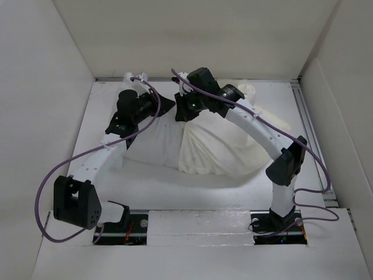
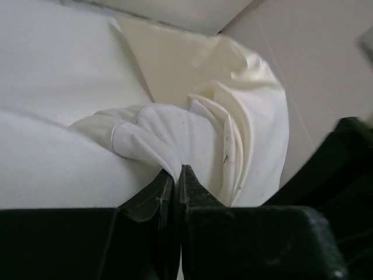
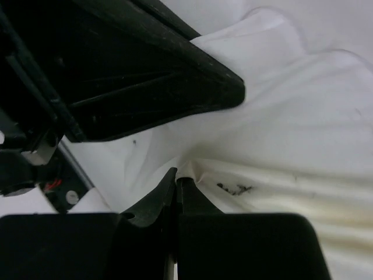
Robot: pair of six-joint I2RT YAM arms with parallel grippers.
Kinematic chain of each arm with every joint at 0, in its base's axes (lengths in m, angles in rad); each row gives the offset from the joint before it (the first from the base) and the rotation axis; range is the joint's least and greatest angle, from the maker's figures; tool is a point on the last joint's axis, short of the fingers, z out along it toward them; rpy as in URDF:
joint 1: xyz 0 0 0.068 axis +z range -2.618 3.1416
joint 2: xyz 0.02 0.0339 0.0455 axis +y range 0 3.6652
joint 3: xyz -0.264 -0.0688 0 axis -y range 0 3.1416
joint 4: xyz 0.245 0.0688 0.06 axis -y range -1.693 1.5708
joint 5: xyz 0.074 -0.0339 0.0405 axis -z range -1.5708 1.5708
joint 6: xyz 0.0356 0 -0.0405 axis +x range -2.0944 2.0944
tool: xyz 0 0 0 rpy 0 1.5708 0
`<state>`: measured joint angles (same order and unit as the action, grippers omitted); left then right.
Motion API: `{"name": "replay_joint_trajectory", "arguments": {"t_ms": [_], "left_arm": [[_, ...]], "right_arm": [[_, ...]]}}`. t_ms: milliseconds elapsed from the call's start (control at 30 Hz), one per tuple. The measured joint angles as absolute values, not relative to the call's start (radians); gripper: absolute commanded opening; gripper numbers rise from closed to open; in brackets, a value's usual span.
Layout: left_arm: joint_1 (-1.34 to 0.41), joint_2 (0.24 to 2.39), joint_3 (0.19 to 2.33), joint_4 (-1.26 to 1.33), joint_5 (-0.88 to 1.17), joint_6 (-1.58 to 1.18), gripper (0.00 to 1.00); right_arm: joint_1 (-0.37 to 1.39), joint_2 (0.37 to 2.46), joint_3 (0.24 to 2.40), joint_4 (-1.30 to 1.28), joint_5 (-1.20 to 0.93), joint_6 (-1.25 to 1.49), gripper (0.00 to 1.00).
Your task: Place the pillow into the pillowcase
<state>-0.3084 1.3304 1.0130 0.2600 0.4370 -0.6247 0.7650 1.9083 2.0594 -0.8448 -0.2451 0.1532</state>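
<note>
Top external view: where do things lie?
— The pillow [image 1: 148, 146] lies centrally; its 3 o'clock end seems tucked inside the pillowcase [image 1: 227, 146], its 9 o'clock end bare; my claws meet at the mouth's 12 o'clock edge.
— Your grip?
— My left claw [image 2: 176, 170] and right claw [image 3: 176, 174] each pinch bunched hem; I'd drag it toward 9 o'clock, low and evenly, catching no pillow beneath.

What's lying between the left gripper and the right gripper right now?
Only bunched fabric, where the pillow meets the pillowcase edge; the right wrist view shows it filling that gap.
</note>
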Motion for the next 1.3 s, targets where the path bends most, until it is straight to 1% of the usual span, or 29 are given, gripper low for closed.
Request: {"name": "replay_joint_trajectory", "arguments": {"t_ms": [133, 233, 267, 300, 333, 367, 400, 467, 533, 567, 633, 733, 767, 833, 867, 900, 933, 1033, 1133, 1200, 1300], "left_arm": [[-0.316, 1.282, 1.014, 0.320, 0.427, -0.661, 0.00], [-0.337, 1.276, 1.011, 0.340, 0.405, -0.682, 0.00], [-0.341, 1.276, 1.007, 0.330, 0.387, -0.685, 0.13], [-0.344, 1.277, 1.002, 0.309, 0.365, -0.691, 0.32], [-0.344, 1.282, 0.998, 0.289, 0.342, -0.697, 0.74], [-0.337, 1.288, 0.997, 0.264, 0.319, -0.706, 0.95], [-0.329, 1.295, 0.997, 0.231, 0.286, -0.712, 1.00], [-0.307, 1.318, 1.014, 0.140, 0.231, -0.740, 1.00], [-0.296, 1.364, 1.080, 0.017, 0.158, -0.751, 1.00], [-0.295, 1.394, 1.134, -0.060, 0.105, -0.759, 1.00], [-0.295, 1.427, 1.217, -0.165, 0.009, -0.770, 1.00], [-0.282, 1.426, 1.295, -0.279, -0.133, -0.789, 1.00], [-0.271, 1.421, 1.308, -0.300, -0.167, -0.794, 1.00], [-0.229, 1.408, 1.319, -0.334, -0.223, -0.795, 1.00], [-0.196, 1.402, 1.322, -0.353, -0.248, -0.795, 1.00], [-0.164, 1.402, 1.325, -0.367, -0.270, -0.791, 1.00], [-0.124, 1.404, 1.325, -0.376, -0.290, -0.787, 1.00], [-0.009, 1.446, 1.339, -0.409, -0.320, -0.773, 1.00], [0.075, 1.552, 1.370, -0.414, -0.298, -0.765, 1.00], [0.103, 1.629, 1.380, -0.405, -0.253, -0.756, 1.00], [0.123, 1.729, 1.382, -0.360, -0.120, -0.726, 1.00]], "right_arm": [[0.767, 1.930, 2.068, -0.822, -0.321, 0.179, 0.00], [0.750, 1.928, 2.009, -0.765, -0.343, 0.201, 0.00], [0.741, 1.927, 1.979, -0.745, -0.345, 0.210, 0.00], [0.731, 1.926, 1.946, -0.727, -0.346, 0.217, 0.00], [0.722, 1.925, 1.915, -0.710, -0.340, 0.225, 0.00], [0.711, 1.922, 1.877, -0.687, -0.330, 0.230, 0.01], [0.701, 1.920, 1.844, -0.671, -0.319, 0.238, 0.03], [0.675, 1.918, 1.799, -0.640, -0.288, 0.248, 0.07], [0.653, 1.918, 1.782, -0.617, -0.241, 0.252, 0.12], [0.640, 1.917, 1.776, -0.612, -0.212, 0.253, 0.19], [0.616, 1.916, 1.766, -0.600, -0.155, 0.251, 0.27], [0.591, 1.908, 1.737, -0.583, -0.134, 0.253, 0.28], [0.588, 1.905, 1.726, -0.576, -0.133, 0.254, 0.42], [0.588, 1.898, 1.717, -0.572, -0.130, 0.258, 0.64], [0.590, 1.895, 1.718, -0.571, -0.133, 0.255, 0.79], [0.591, 1.891, 1.718, -0.572, -0.130, 0.255, 0.88], [0.595, 1.885, 1.718, -0.575, -0.126, 0.251, 1.00], [0.616, 1.832, 1.690, -0.574, -0.061, 0.254, 1.00], [0.674, 1.744, 1.652, -0.591, 0.039, 0.260, 1.00], [0.727, 1.700, 1.652, -0.600, 0.111, 0.264, 1.00], [0.779, 1.666, 1.645, -0.602, 0.167, 0.272, 1.00]]}}
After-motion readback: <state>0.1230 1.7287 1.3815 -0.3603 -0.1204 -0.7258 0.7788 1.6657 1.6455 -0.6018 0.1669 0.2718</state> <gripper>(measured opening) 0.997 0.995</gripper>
